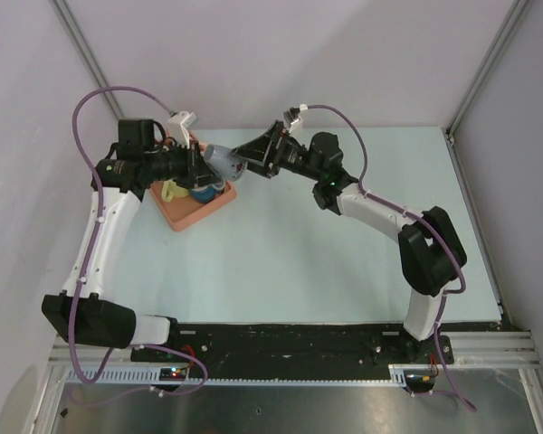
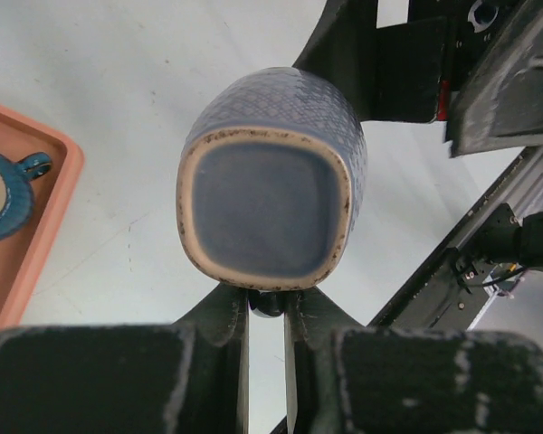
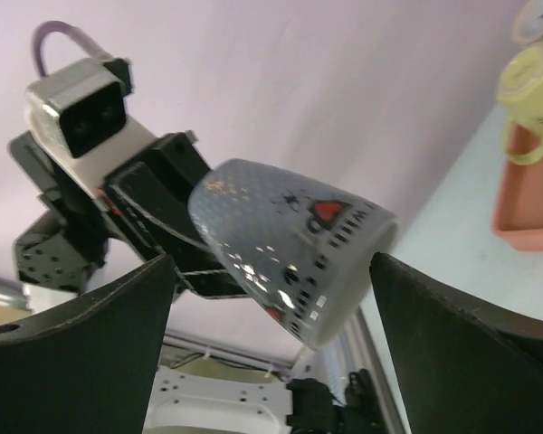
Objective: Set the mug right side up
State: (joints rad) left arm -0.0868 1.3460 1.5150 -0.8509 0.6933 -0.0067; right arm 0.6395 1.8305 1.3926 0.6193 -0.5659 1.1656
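- Mug point(image 1: 223, 163) hangs on its side above the table's point(image 1: 299, 262) far-left part, beside the tray point(image 1: 183, 220).
- Left gripper point(image 2: 267, 303) is pinched narrow on the mug.
- Right gripper point(image 3: 271, 271) is wide, its fingers flanking the mug.

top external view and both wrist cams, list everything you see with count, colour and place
grey-blue mug: 1, textured grey-blue, in the air between both end effectors
tray: 1, salmon pink, far left of the table
yellow mug: 1, pale yellow, in the tray
blue mug: 1, dark blue, in the tray
table: 1, pale, beneath everything
left end effector: 1, black, shut on the grey-blue mug
right end effector: 1, black, open, fingers either side of that mug
left arm: 1, white and black
right arm: 1, white and black
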